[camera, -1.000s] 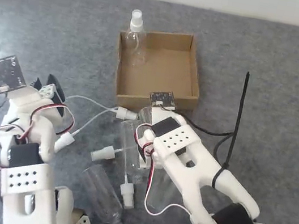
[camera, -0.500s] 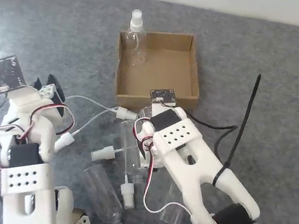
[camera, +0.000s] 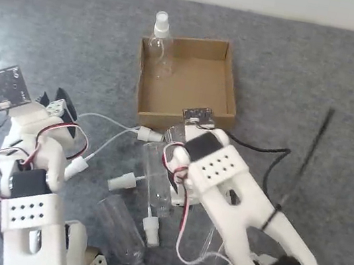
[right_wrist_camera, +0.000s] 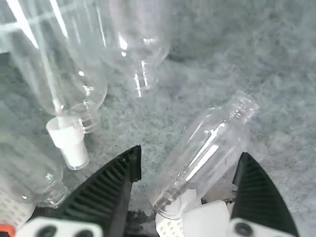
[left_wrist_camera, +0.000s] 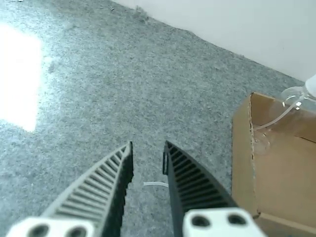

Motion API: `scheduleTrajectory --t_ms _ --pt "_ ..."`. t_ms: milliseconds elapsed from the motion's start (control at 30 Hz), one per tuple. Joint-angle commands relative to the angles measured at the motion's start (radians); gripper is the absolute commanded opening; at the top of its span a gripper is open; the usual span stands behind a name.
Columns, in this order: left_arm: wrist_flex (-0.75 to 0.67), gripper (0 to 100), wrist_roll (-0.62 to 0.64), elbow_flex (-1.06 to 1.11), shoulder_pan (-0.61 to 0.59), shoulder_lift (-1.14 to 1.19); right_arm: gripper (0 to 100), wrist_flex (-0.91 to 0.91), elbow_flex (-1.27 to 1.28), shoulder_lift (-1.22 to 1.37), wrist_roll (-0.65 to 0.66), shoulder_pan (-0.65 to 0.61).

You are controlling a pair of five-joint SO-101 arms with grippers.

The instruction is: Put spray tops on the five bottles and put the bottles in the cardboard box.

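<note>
The right end effector (right_wrist_camera: 190,155) is part open, with one black jaw on each side of an uncapped bottle (right_wrist_camera: 207,148). That bottle lies on the grey bench (camera: 323,69) with its open neck pointing away from the wrist. Neither jaw appears to touch it, so nothing is gripped yet.

Just beside it lies a second bottle (right_wrist_camera: 64,74) with a white spray top (right_wrist_camera: 69,143) at its neck and the dip tube running inside. I cannot tell whether that top is screwed home. A third bottle (right_wrist_camera: 138,44), bare-necked, lies a little beyond.

The left end effector (left_wrist_camera: 148,148) sits well apart from this cluster, its jaws a narrow gap apart and empty, facing bare bench to the left of the cardboard box (left_wrist_camera: 276,168). In the high view, loose spray tops (camera: 122,181) lie between the arms, and one capped bottle (camera: 159,44) stands in the box's far corner.

The bottles look like thin, clear, empty plastic. They are probably light, smooth and round, so they may roll or squirt out of a pinch and will dent if squeezed hard. The best hold is probably across mid-body with gentle closure, leaving the neck free. The tops are best held by the collar, never by the limp tube.
</note>
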Motion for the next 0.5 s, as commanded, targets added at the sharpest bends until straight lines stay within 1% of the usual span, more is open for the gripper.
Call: scheduleTrajectory --t_ms 0,133,233,467 --pt "-0.026 9 0.008 -0.015 -0.005 -0.031 27.6 0.008 0.041 -0.147 -0.009 0.081" --pt "-0.028 9 0.008 -0.015 -0.005 -0.031 27.5 0.001 0.109 -0.153 -0.008 0.156" --pt "-0.028 9 0.008 -0.015 -0.005 -0.031 27.5 -0.038 0.149 -0.128 -0.008 0.194" --pt "-0.028 9 0.008 -0.015 -0.005 -0.031 27.5 -0.139 0.204 -0.016 -0.012 0.202"
